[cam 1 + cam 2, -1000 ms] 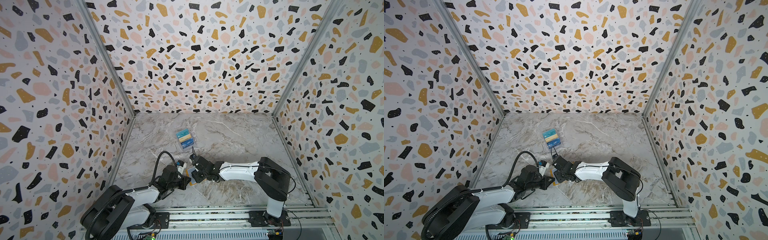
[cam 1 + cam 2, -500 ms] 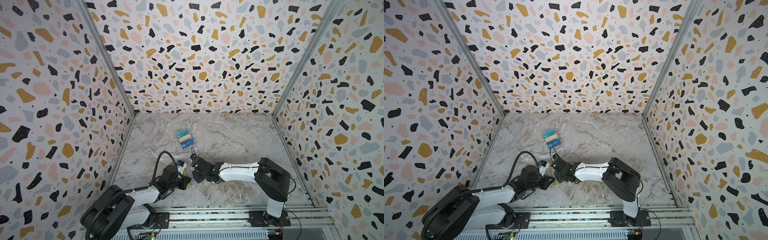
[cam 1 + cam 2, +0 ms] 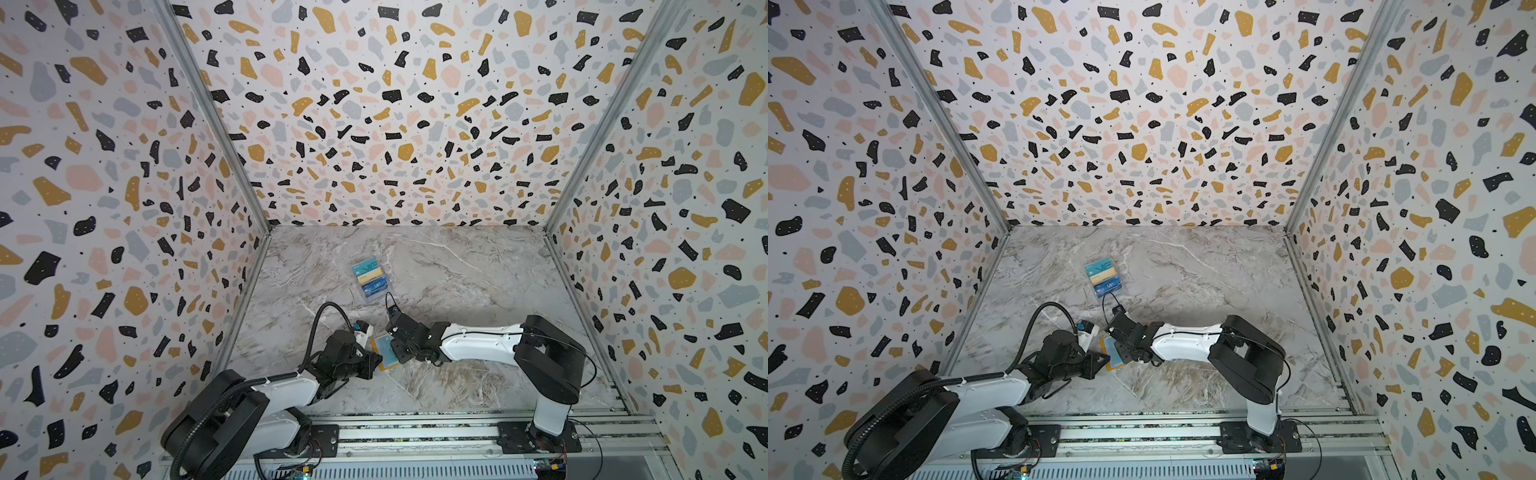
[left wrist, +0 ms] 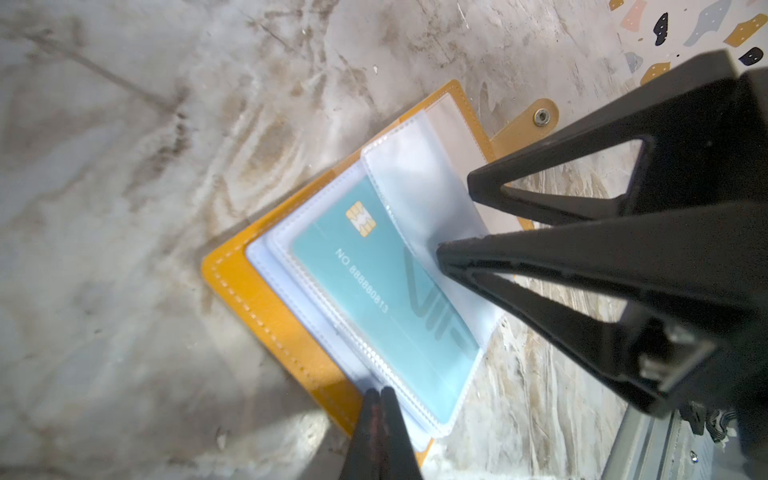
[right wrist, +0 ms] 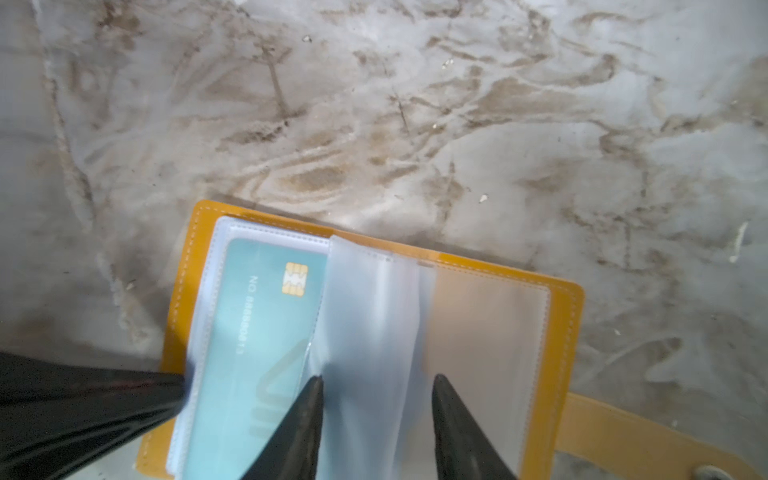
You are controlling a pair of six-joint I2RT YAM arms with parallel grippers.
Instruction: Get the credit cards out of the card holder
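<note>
Two white-and-black robot arms, left arm point(image 3: 286, 384) and right arm point(image 3: 478, 343), are mounted on one silver aluminium rail point(image 3: 415, 432) at the near edge.

Surface: one grey-white marble-patterned tabletop point(image 3: 478, 282) with brown veining.

Just beyond the rail, front centre, lies one mustard-yellow leather-like folding card holder point(image 3: 384, 354). It is opened flat, and its snap tab point(image 4: 540, 117) with a metal stud lies out to one side. Both grippers meet over it.

Left gripper point(image 4: 380, 397): black fingers pressed together, tips at the edge of the clear plastic sleeves point(image 4: 266, 257). Pinching a sleeve or only pressing on it: cannot tell.

Right gripper point(image 5: 376, 386): fingers apart, straddling one pale raised sleeve leaf point(image 5: 374, 316).

Cards seen in the holder: one. It is a thin teal plastic card point(image 4: 374, 291) with a gold chip, a printed number and "VIP" lettering. It sits inside a sleeve, partly covered by the raised leaf.

Farther back, mid-table and well apart from the holder, stands one clear tiered plastic box point(image 3: 371, 278). It shows stepped cards: teal farthest, beige-gold in the middle, blue nearest. Exact count too small to tell.

Room: three terrazzo-patterned walls point(image 3: 395, 124), white with black, ochre, pink and grey flecks, at left, right and back. They are joined by two metal corner posts point(image 3: 212, 112).
</note>
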